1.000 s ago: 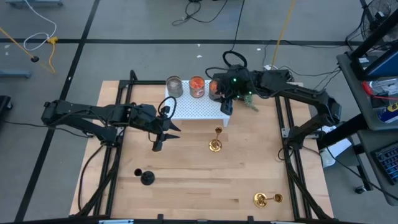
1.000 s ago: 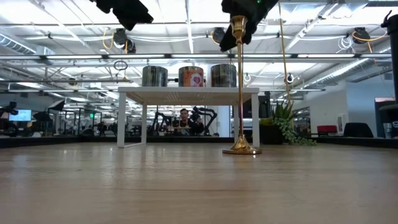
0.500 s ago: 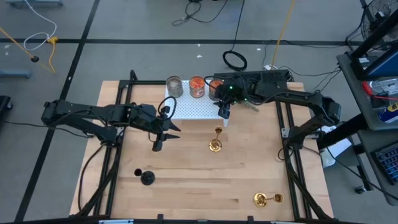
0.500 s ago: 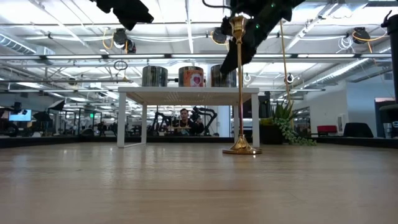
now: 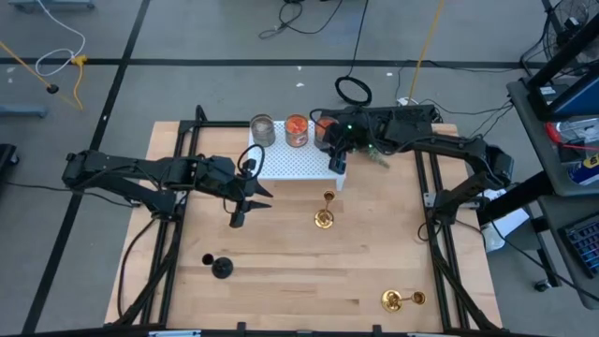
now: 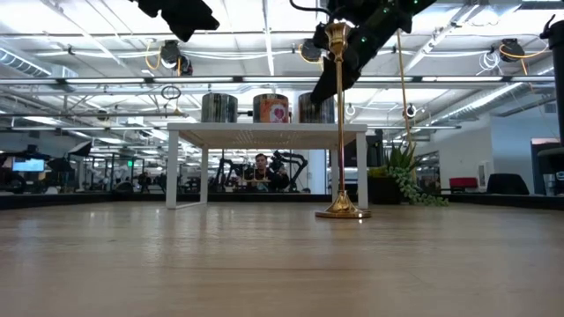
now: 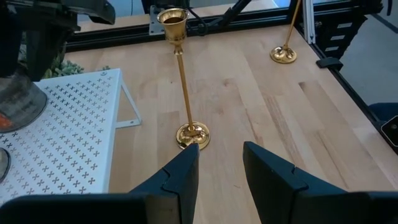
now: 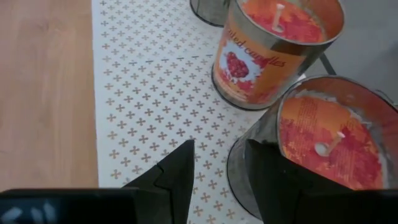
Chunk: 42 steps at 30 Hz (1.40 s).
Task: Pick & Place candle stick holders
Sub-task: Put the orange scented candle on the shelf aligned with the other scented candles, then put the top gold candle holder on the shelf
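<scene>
Lettering is seen on the label of one orange glass cup [image 8: 273, 50] standing on the white perforated stand [image 8: 149, 93]; the second word is read as "candles", while the word before it is partly hidden.

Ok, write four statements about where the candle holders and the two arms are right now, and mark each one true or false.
1. Three glass cups stand on the white perforated stand. True.
2. The gold holder nearest the stand lies on its side. False: it stands upright on the table.
3. The black holder is held by the left gripper. False: it sits alone on the table; the left gripper's jaws are open and empty.
4. The right gripper hovers by the stand's right end, jaws open beside an orange cup. True.
</scene>
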Tool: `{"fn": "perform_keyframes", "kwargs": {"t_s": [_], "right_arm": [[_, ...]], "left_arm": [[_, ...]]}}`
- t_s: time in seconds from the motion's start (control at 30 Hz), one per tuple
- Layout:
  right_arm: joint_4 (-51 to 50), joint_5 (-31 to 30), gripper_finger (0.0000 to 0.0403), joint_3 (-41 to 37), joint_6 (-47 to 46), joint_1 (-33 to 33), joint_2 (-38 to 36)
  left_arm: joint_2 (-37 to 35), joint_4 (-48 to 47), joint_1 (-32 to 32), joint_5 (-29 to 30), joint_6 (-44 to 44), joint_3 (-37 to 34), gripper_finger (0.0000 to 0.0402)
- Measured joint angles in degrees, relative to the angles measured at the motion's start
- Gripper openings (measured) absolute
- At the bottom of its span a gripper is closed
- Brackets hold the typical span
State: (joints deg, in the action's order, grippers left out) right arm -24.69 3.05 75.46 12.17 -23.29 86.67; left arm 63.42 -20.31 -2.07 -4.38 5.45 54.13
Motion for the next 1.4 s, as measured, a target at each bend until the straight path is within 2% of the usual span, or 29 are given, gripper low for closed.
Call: {"fn": "perform_keyframes", "kwargs": {"t_s": [0.23,0.5,0.67,0.9,1.03,1.13,1.27,1.4], "right_arm": [[0.0,0.0,0.0137,0.0,0.5,-0.6,0.0],[-1.1,0.0,0.0137,0.0,1.2,3.7,-3.4],[-2.5,0.0,0.0137,0.0,0.6,7.3,-9.6],[-10.1,0.2,0.0137,-0.4,0.5,14.6,-16.8],[-8.2,0.3,0.0137,-6.5,-1.9,18.5,-20.0],[-3.3,0.2,0.0137,-14.5,-5.2,20.9,-23.2],[11.8,0.1,0.0137,-27.1,-9.0,23.4,-25.9],[31.0,-0.2,0.0137,-39.1,-11.5,24.8,-25.8]], "left_arm": [[0.0,0.0,0.0,0.0,-0.2,0.0,0.0134],[-1.1,-0.5,-0.1,0.2,-0.7,0.0,0.0134],[-4.3,-3.2,-1.8,5.8,-1.6,0.0,0.0134],[-9.8,-6.1,-7.2,14.7,-1.9,0.0,0.0134],[-11.7,-6.9,-9.9,16.5,-2.0,0.0,0.0134],[-12.2,-7.3,-11.4,17.8,-3.0,0.0,0.0134],[-12.4,-7.7,-13.0,18.5,-3.3,0.0,0.0134],[-12.3,-7.7,-13.9,18.6,-3.4,0.0,0.0134]]}}
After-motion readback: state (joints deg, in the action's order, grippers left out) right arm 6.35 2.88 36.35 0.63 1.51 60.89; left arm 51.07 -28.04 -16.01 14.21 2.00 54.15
